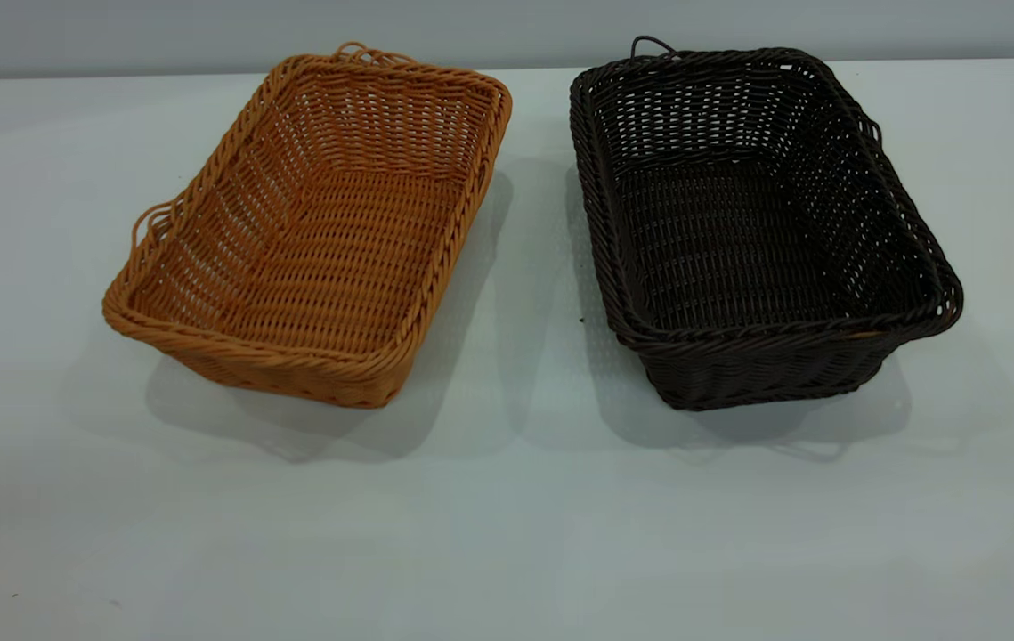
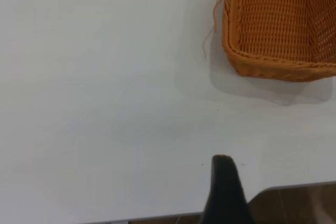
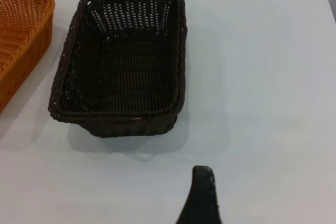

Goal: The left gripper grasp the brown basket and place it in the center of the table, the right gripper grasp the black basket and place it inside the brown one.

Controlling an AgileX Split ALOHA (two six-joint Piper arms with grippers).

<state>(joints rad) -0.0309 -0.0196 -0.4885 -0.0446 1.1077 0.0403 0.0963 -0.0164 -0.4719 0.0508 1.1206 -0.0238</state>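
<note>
Brown basket (image 2: pixel 281 30) on white table (image 2: pixel 105 103), well apart from left gripper's dark fingertip (image 2: pixel 224 169)

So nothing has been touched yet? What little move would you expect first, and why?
Probably the left claw reaches toward the near rim of the orange-tan woven wicker basket. That basket sits empty, left of the blackish-brown woven wicker basket, both apart on the white tabletop, and the left claw hangs well short of it.

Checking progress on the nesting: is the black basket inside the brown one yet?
Not yet. The black basket stands empty on the table, beside the brown basket, a gap between them.
</note>
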